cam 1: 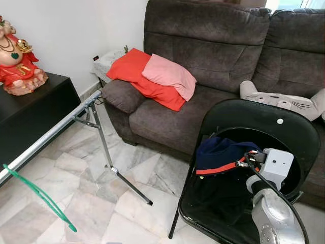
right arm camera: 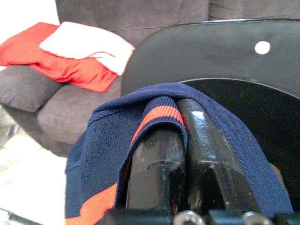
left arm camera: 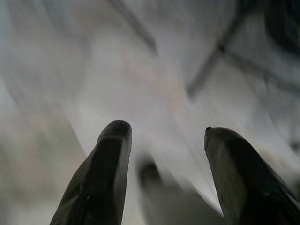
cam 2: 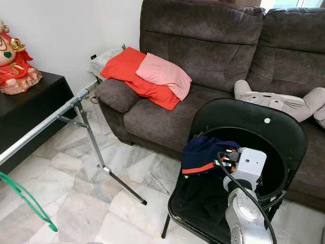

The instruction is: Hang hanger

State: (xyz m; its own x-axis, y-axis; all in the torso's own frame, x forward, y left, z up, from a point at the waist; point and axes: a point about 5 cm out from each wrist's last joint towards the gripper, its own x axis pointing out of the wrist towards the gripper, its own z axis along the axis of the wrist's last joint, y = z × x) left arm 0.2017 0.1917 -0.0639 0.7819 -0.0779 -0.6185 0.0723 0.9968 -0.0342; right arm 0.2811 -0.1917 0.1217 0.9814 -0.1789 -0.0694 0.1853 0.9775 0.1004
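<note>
Hanger (cam 1: pixel 40 195), green, hangs from the metal rack rail (cam 1: pixel 45 137), well apart from both grippers. Right gripper (right arm camera: pixel 180 140) pinches a navy garment (right arm camera: pixel 108 154) draped over its fingers, above the black chair (cam 1: pixel 284 132). Left gripper (left arm camera: pixel 164 159) is spread over marble floor (cam 1: pixel 86 203). Brown sofa (cam 1: pixel 213 46) stands beyond.

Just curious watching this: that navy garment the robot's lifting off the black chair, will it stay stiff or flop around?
Probably floppy: the navy garment drapes over the right gripper's fingers and sags toward the black chair. It likely weighs little and may slide, though pinched between the fingers.
</note>
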